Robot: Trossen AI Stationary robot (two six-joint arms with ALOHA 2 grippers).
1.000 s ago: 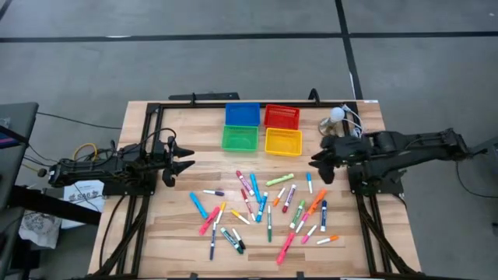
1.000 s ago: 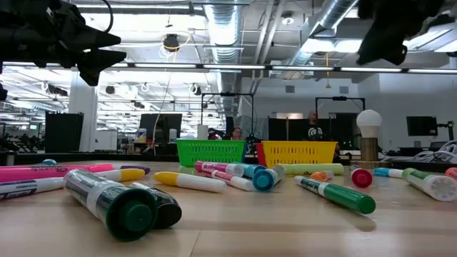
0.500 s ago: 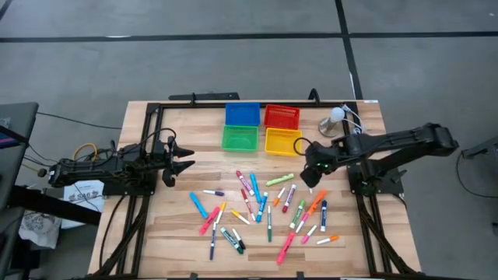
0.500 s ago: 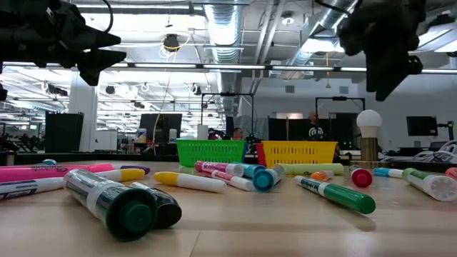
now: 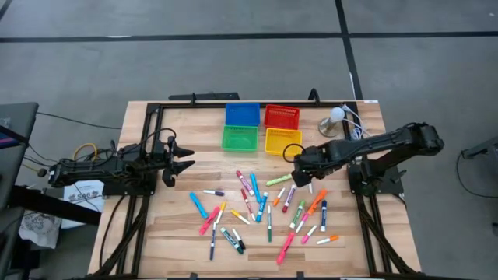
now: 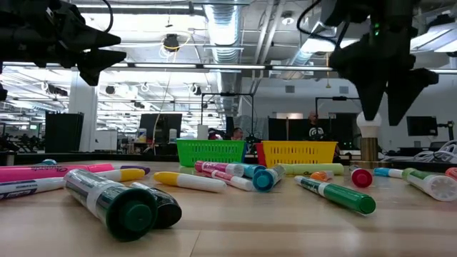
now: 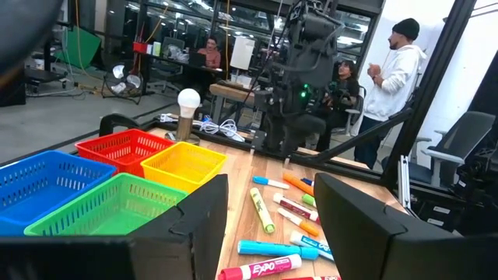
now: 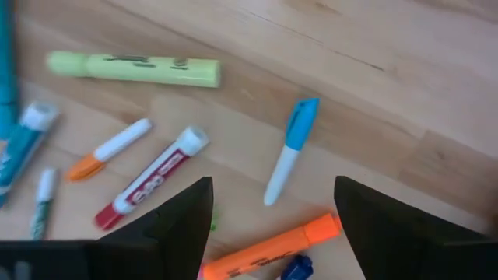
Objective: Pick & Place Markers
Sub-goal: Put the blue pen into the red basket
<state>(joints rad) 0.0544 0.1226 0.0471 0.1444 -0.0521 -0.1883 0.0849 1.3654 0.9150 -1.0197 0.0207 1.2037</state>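
Note:
Several markers [image 5: 264, 206] with caps of many colours lie flat and scattered on the wooden table's middle. My right gripper [image 5: 299, 169] hangs above the pile's far right part, pointing down. It is open with nothing between its fingers [image 6: 385, 111]. Under it, in the right wrist view, lie a blue-capped white marker [image 8: 292, 152], an orange marker [image 8: 268, 247] and a red-capped marker [image 8: 152, 183]. A yellow-green highlighter [image 8: 132, 68] lies beyond them. My left gripper [image 5: 183, 162] waits level at the table's left, open and empty [image 7: 268, 225].
Four small bins stand at the far middle: blue [image 5: 241, 114], red [image 5: 282, 117], green [image 5: 239, 138], yellow [image 5: 282, 141]. A lamp with a white bulb [image 5: 335, 119] and cables sit at the far right. People stand in the room beyond the table [image 7: 393, 70].
My right gripper has moved mostly straight down, over the markers. It has tipped from slanting to pointing straight down and has rolled about its own axis. The markers have not moved.

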